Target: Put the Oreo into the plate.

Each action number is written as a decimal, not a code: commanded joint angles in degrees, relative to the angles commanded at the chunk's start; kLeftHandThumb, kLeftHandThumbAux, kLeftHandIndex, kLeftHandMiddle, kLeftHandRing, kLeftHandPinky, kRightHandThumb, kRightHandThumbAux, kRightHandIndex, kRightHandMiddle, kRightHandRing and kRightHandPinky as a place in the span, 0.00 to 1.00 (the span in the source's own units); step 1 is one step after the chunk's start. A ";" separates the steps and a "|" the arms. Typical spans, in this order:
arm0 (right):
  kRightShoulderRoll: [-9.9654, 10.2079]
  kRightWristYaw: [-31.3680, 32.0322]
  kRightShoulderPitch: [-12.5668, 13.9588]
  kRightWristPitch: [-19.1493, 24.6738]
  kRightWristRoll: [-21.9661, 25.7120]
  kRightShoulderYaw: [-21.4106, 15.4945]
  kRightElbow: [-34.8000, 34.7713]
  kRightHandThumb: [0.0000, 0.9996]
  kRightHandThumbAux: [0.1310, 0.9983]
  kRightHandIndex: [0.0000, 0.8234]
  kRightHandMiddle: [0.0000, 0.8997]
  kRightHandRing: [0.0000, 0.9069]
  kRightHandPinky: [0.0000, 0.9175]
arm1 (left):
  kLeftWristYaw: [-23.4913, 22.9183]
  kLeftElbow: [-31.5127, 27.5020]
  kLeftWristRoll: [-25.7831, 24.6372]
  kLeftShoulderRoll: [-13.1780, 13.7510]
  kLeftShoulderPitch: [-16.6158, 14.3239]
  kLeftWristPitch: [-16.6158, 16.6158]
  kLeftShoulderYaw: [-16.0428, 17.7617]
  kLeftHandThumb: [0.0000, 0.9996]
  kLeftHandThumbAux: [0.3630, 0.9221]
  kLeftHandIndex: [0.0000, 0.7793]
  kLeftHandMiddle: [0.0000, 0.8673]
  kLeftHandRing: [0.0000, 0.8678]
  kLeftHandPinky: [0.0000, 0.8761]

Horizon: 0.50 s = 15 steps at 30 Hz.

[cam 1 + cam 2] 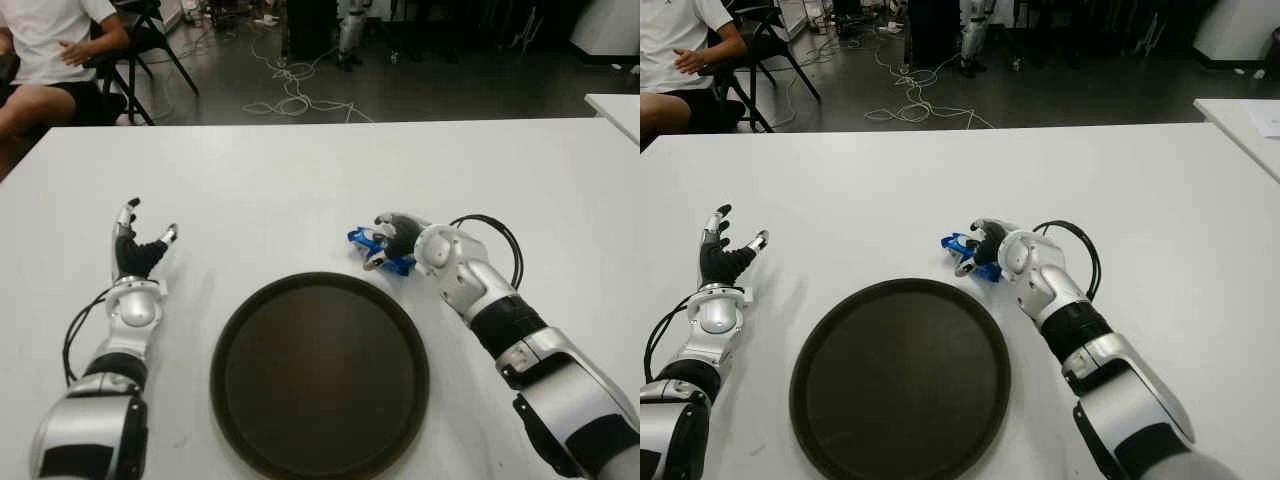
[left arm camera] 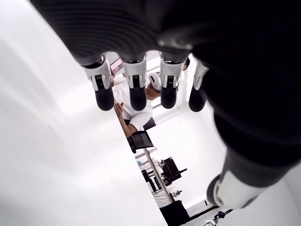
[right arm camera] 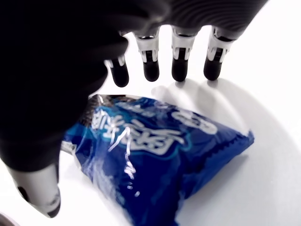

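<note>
A blue Oreo packet lies on the white table, just beyond the upper right rim of the round dark plate. My right hand is cupped over the packet. In the right wrist view its fingertips hang above the packet's far side and the thumb sits by the near corner, without pinching it. My left hand shows left of the plate with fingers spread and nothing in it.
A seated person is at the far left beyond the table, next to a black chair. Cables trail on the dark floor. The corner of another white table shows at the right.
</note>
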 joint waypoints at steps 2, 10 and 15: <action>-0.01 -0.06 -0.03 0.21 -0.15 0.10 0.18 0.00 0.66 0.08 0.10 0.06 0.00 | -0.01 0.01 0.00 0.03 -0.02 0.04 0.01 0.00 0.71 0.07 0.10 0.07 0.04; -0.21 -1.06 0.45 0.79 -0.84 0.31 0.54 0.00 0.66 0.07 0.10 0.06 0.00 | 0.05 -0.12 0.12 0.06 0.08 -0.15 -0.10 0.00 0.70 0.07 0.09 0.06 0.04; -0.21 -1.43 0.40 1.07 -1.46 0.77 1.04 0.00 0.66 0.07 0.10 0.05 0.00 | 0.51 -0.35 0.51 0.15 0.22 -0.34 -0.39 0.00 0.69 0.07 0.09 0.06 0.04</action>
